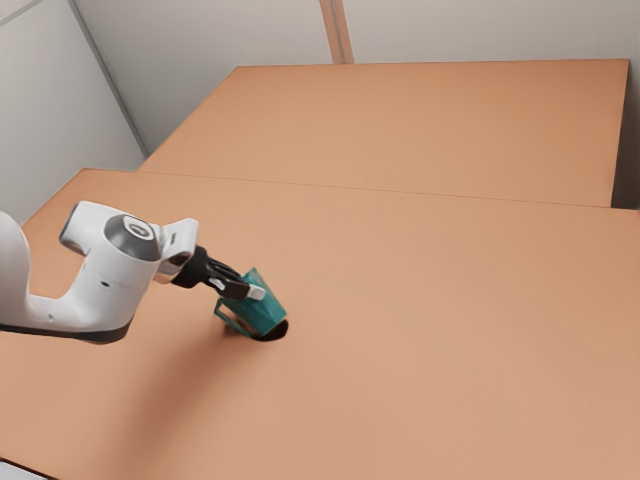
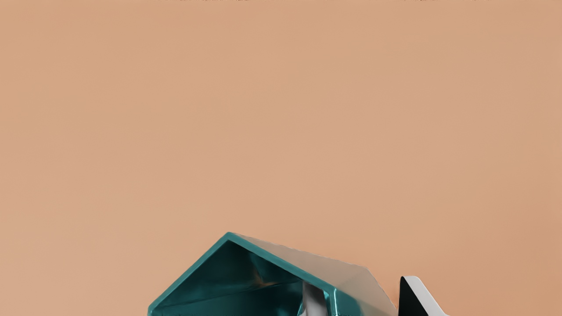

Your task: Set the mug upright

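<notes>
The gripper (image 1: pixel 252 291) is pinching the teal mug (image 1: pixel 264 315) by its wall — 1 finger inside, 1 outside (neat, that). The mug is tilting over the tabletop (image 1: pixel 450 330), nearer its far corner on the exterior view's left.

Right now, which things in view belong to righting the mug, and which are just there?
For the job:
- Teal mug, tilted, its handle toward the exterior view's left
- Tool, at the mug's rim
- Orange-brown tabletop, the surface beneath

Just there:
- Pale wall
- Brown strip against that wall
</notes>
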Action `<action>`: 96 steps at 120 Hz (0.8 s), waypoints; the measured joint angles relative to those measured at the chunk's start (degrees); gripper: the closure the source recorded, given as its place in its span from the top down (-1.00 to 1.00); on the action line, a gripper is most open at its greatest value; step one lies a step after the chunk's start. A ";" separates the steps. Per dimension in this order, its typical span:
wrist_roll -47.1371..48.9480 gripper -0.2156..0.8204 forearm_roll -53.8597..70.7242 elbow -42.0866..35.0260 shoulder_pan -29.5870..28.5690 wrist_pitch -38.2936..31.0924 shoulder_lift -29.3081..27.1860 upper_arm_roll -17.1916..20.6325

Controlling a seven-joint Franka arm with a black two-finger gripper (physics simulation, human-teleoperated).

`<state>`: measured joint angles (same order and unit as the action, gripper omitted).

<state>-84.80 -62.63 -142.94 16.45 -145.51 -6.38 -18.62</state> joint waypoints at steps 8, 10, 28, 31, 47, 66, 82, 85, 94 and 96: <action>-0.14 -0.47 -0.84 0.01 0.40 0.01 0.00 0.50; -0.17 -0.48 -1.05 0.01 0.52 0.01 -0.01 0.62; -0.34 -0.70 -2.13 0.01 0.84 -0.02 -0.04 1.30; -0.35 -0.74 -2.22 0.01 0.83 -0.03 -0.06 1.32; -0.38 -0.84 -2.46 0.01 0.76 -0.18 -0.80 1.59; -0.25 -0.90 -2.56 -0.02 0.84 -0.47 -1.98 1.73; 0.18 -0.92 -2.51 -0.08 0.87 -0.70 -2.62 1.74; 0.27 -0.93 -2.44 -0.08 0.87 -0.76 -2.86 1.74; 0.55 -0.93 -1.77 -0.05 0.86 -0.98 -3.62 1.74; 0.62 -0.93 -1.46 -0.03 0.86 -1.01 -3.78 1.74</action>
<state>-84.18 -64.08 -142.98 17.31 -146.52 -10.16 -16.88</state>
